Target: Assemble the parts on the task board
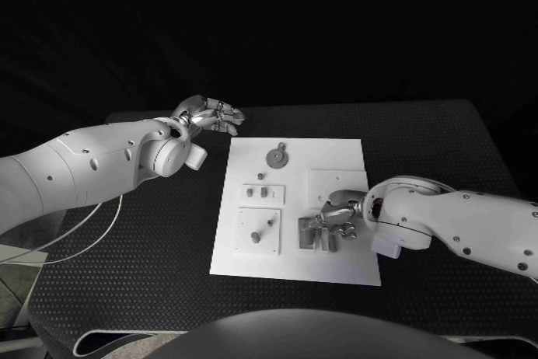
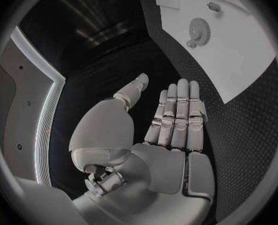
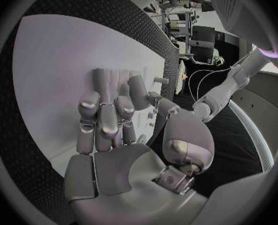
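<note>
My left hand hovers released just off the task board far-left corner. Right hand is above the grey parts near its right edge, fingers curled; can't tell if grasping. Risk: knocking them askew

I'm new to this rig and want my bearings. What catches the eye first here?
The white rectangular task board in the middle of the black table, carrying small grey parts and a grey gear near its far end. The right hand hovers over the board's near part; the left hand hovers open beyond its far left corner.
</note>
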{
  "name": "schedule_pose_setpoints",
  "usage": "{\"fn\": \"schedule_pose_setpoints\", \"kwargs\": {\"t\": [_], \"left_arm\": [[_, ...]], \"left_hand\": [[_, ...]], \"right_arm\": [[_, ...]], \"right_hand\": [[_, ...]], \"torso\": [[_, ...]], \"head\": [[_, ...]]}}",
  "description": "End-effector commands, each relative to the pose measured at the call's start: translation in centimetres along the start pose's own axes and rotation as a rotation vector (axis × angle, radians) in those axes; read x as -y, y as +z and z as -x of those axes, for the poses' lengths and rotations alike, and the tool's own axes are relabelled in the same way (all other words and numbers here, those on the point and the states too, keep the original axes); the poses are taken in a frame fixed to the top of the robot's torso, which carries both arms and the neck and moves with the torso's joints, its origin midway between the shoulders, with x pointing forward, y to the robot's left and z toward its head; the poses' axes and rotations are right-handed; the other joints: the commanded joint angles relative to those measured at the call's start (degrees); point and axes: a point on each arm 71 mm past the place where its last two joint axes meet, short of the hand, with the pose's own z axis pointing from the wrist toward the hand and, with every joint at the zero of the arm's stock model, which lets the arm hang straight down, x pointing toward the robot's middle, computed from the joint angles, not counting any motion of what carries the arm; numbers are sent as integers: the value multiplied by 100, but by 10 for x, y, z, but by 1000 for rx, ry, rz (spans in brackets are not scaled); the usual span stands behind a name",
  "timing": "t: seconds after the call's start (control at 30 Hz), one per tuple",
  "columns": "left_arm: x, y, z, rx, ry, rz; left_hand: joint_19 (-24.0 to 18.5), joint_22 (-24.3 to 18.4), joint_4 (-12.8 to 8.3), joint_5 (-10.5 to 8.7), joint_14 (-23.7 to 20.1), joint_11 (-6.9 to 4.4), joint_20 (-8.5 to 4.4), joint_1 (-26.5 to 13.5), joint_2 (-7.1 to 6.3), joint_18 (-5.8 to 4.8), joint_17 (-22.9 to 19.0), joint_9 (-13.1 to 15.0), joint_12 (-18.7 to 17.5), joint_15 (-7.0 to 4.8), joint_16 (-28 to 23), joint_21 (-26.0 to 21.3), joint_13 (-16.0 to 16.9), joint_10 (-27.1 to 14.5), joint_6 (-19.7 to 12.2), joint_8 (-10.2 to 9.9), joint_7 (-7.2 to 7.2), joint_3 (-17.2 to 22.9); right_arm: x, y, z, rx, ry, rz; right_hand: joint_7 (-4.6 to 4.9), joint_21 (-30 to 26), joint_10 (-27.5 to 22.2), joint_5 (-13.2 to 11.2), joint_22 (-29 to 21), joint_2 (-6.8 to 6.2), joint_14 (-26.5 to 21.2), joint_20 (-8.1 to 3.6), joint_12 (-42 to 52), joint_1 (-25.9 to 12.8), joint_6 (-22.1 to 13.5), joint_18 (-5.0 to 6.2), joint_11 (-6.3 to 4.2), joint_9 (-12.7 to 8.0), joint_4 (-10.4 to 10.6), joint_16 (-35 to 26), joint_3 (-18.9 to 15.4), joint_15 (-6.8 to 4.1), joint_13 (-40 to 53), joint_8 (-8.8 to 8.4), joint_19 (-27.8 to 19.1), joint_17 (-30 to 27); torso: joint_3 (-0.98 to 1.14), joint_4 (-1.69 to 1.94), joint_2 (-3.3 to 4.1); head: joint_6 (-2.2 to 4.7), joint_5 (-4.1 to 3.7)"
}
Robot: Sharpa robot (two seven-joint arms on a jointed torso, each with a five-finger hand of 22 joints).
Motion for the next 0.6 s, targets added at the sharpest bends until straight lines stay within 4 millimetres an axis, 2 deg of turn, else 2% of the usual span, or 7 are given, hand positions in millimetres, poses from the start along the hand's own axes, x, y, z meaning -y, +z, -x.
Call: {"fn": "schedule_pose_setpoints", "kwargs": {"t": [0.03, 0.13, 0.2, 0.27, 0.43, 0.6], "left_arm": [[2, 0, -2, -13, -1, -8], [2, 0, -2, -13, -1, -9], [2, 0, -2, -14, -2, -9], [2, 0, -2, -15, -2, -9], [2, 0, -2, -14, -2, -9], [2, 0, -2, -14, -2, -9]], "left_hand": [[-9, -8, 21, 15, 31, 22, 33, -34, -5, 9, 8, -8, -8, -13, -38, 21, -9, 2, -26, 35, 2, 3], [-9, -9, 21, 15, 31, 22, 34, -34, -5, 9, 9, -8, -8, -13, -39, 22, -10, 2, -26, 35, 2, 3], [-9, -9, 21, 15, 31, 22, 34, -33, -5, 9, 10, -8, -8, -13, -39, 22, -10, 2, -27, 35, 1, 3], [-9, -9, 22, 15, 31, 22, 34, -33, -5, 9, 11, -8, -8, -13, -40, 22, -10, 2, -27, 35, 1, 3], [-9, -10, 22, 15, 31, 22, 34, -32, -4, 9, 13, -9, -8, -12, -42, 22, -11, 2, -27, 36, 1, 4], [-9, -10, 25, 15, 32, 23, 35, -34, -2, 8, 16, -9, -7, -12, -44, 22, -11, 3, -26, 36, 1, 3]], "right_arm": [[5, 2, -9, -43, -28, -28], [6, 2, -8, -38, -26, -29], [6, 2, -8, -36, -28, -29], [6, 2, -8, -31, -27, -28], [5, 1, -6, -8, -40, -9], [6, -2, -4, 28, -48, 21]], "right_hand": [[29, -8, -50, 21, 50, -30, -39, -22, -29, 45, -11, 345, -6, -2, 43, -28, -2, -13, -7, -21, -4, -5], [30, -5, -51, 21, 53, 38, -39, -22, -21, 87, -11, 345, -5, 6, 50, -23, -8, -12, -4, -18, -5, 0], [33, 4, -52, 19, 62, 171, -40, -19, -11, 138, -16, 345, -4, 16, 10, -16, -55, -9, -1, -16, -10, 3], [33, 6, -55, 20, 67, 214, -41, -16, -7, 155, -18, 345, -2, 21, -23, -12, -99, -8, 0, -15, -20, 6], [32, 8, -50, 20, 70, 219, -42, -14, 7, 170, -17, 345, -3, 25, -52, -9, -132, -8, 6, -14, -26, 7], [29, 7, -55, 21, 69, 80, -48, -15, 2, 239, -17, 345, -5, 32, -102, -11, -149, -11, -3, -14, -31, -8]], "torso": [[2, -2, 1], [2, -3, 0], [2, -2, 0], [3, -1, 1], [1, -1, 0], [3, 1, 0]], "head": [[0, 5], [0, 4], [0, 5], [0, 5], [0, 2], [0, 3]]}}
